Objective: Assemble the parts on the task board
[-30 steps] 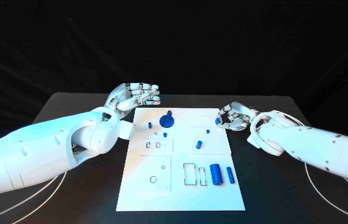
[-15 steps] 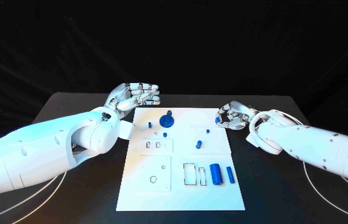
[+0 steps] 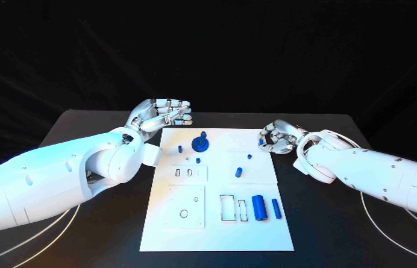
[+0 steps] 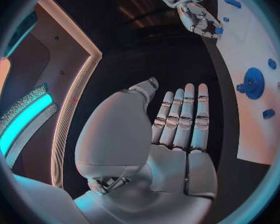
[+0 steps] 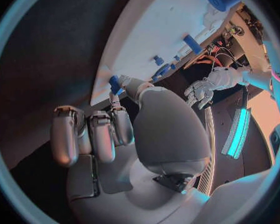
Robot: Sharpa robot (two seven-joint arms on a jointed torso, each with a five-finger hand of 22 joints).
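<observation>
A small blue part [image 3: 261,143] is pinched in the right hand [image 3: 279,139] fingers [image 5: 117,102] at the board [image 3: 217,232] edge. The left hand [image 3: 163,115] is held empty, fingers [image 4: 185,115] straight and together, just beside the board.

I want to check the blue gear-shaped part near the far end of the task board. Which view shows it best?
The left wrist view: the gear-shaped part is large there, with its toothed rim and centre knob clear. The head view shows it small, on the task board. The right wrist view shows only small blue pieces I cannot identify as it.

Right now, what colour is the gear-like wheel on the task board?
Blue; the gear-like wheel shows best in the left wrist view.
</observation>
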